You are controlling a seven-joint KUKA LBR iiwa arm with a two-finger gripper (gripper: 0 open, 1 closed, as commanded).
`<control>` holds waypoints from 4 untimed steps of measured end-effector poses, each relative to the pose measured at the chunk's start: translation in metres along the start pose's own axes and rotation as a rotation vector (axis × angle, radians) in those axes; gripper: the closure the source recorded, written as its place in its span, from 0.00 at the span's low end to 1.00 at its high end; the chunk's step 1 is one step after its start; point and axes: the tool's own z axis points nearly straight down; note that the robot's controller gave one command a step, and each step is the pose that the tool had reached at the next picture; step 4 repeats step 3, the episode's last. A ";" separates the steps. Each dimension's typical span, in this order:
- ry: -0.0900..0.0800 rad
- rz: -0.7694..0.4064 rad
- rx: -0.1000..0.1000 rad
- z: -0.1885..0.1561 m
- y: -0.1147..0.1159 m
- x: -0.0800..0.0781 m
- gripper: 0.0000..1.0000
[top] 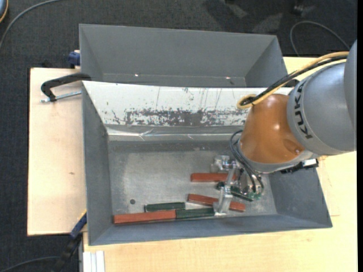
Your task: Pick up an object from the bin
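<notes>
Camera view: gripper (pixel 227 186) is being held low in bin (pixel 93 169), at right end of floor, under orange wrist cover (pixel 266 137). It is being seen directly over two short red bars, upper red bar (pixel 204 177) and lower red bar (pixel 199 198). Whether they are being touched can't be told. Gripper state (spread or pressed together) can't be told either, as it is being masked by cover + cabling.

No obj. is being carried clear of floor. Judged: approach approx. done; grasp + lift are being counted as left to do.

Probable target is being taken as one of the red bars: flat, narrow, straight strips, lying flat on grey floor. By front wall, long red bar (pixel 144 217) w/ dark green bars (pixel 164 207) alongside is lying well apart from gripper.
</notes>
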 end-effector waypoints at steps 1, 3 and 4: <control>-0.003 -0.001 -0.001 -0.001 0.001 -0.001 0.00; -0.016 -0.002 -0.002 -0.072 0.002 -0.003 1.00; -0.016 -0.002 -0.002 -0.072 0.002 -0.003 1.00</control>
